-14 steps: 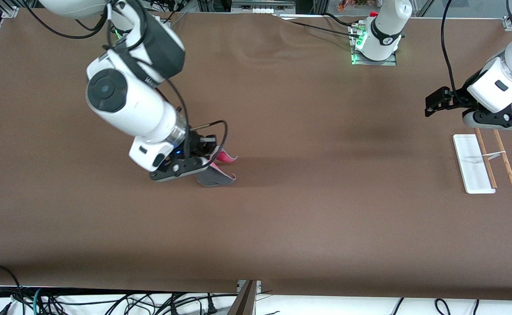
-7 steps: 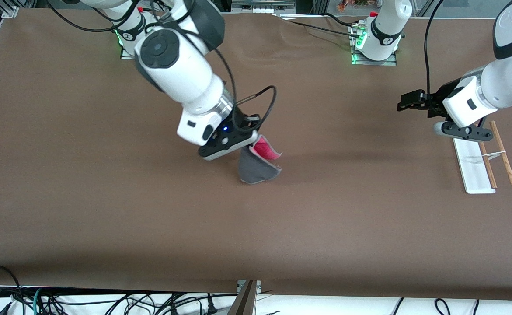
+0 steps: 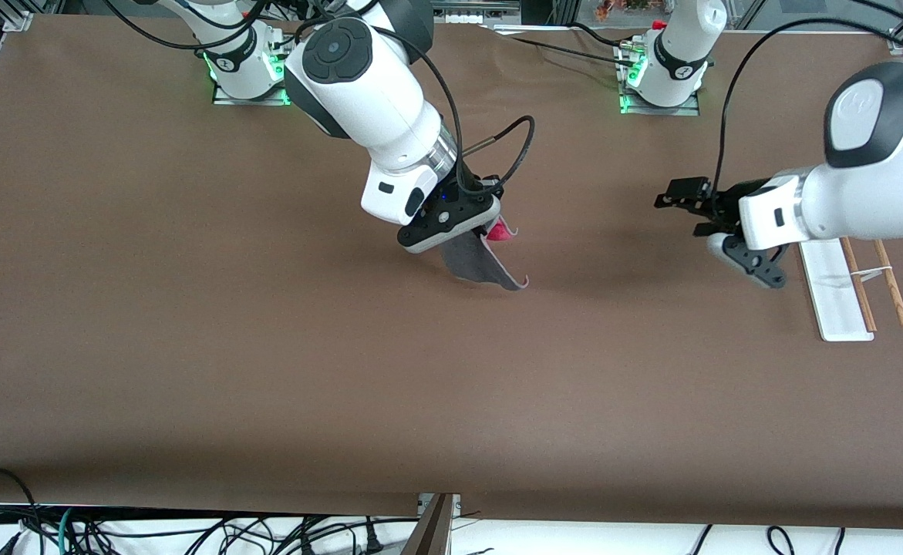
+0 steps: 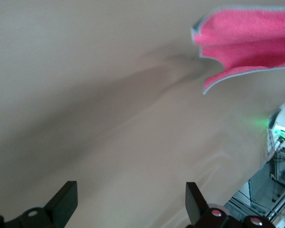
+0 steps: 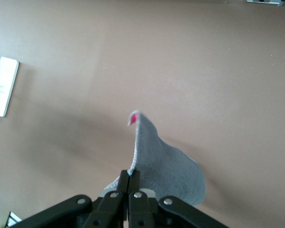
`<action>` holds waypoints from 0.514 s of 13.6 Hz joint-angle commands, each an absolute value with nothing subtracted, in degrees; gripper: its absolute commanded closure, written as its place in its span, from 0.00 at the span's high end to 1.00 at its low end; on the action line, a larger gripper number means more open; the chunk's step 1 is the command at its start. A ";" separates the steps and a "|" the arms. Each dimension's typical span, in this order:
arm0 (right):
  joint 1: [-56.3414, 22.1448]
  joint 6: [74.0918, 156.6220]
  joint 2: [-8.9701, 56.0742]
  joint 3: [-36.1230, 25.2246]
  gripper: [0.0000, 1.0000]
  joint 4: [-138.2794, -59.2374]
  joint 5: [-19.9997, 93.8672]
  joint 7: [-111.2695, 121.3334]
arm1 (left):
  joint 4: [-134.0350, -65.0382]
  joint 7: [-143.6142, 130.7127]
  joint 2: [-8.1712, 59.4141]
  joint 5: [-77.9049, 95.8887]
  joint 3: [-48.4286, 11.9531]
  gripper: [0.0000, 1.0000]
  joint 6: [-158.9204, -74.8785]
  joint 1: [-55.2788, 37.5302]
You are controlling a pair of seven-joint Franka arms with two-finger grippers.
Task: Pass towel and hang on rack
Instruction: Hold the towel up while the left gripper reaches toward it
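Since a second ago the right arm has swung from its own end of the bench toward the middle, carrying the small dark grey towel with a pale edge trim and bright pink reverse (image 3: pixel 484 264) up off the brown bench (image 3: pixel 266 370). Meanwhile the left arm has drawn away from the rack and reached in to meet it.

By my reading, the pass is in hand and the hanging has not begun. The right gripper (image 3: pixel 473 229) is clamped shut on one edge of the towel, which dangles below it over the middle of the bench; the right wrist view shows the closed fingers (image 5: pixel 128 183) pinching the trimmed hem. The left gripper (image 3: pixel 682 202) hovers with its jaws spread wide and empty, over the bench between the towel and the rack, well apart from the cloth.

The small rack with a flat white base and two thin brown wooden rods (image 3: pixel 873 284) stands bare at the left arm's end of the bench.

Next, the left gripper probably has to close the gap, line its open fingers (image 4: pixel 66 202) around a free hanging edge, and close before the right lets go.

The right arm leans down steeply from its base; the left forearm lies nearly level, pointing at the towel.
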State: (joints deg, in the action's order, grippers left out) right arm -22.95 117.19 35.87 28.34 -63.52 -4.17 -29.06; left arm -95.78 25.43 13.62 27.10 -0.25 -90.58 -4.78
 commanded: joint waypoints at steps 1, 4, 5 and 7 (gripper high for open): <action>-23.47 118.82 36.65 28.04 0.00 -62.58 -4.48 -31.37 | -97.47 38.45 16.50 33.02 -1.40 1.00 -95.34 -5.01; -23.73 119.70 36.65 28.04 0.00 -62.58 -4.48 -33.57 | -96.95 51.11 21.69 43.04 -2.89 1.00 -102.19 -5.53; -24.08 120.06 36.74 28.04 0.00 -62.58 -4.57 -33.66 | -96.77 54.72 22.58 45.24 -3.60 1.00 -104.48 -5.89; -24.52 120.76 37.17 27.95 0.00 -62.67 -4.66 -33.75 | -96.77 60.53 24.16 48.15 -4.39 1.00 -108.70 -7.63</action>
State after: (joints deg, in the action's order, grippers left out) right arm -23.46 119.86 36.49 28.26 -63.52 -4.17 -32.41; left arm -97.62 55.01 23.03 45.49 -4.22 -106.01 -6.02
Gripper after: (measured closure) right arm 0.982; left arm 0.000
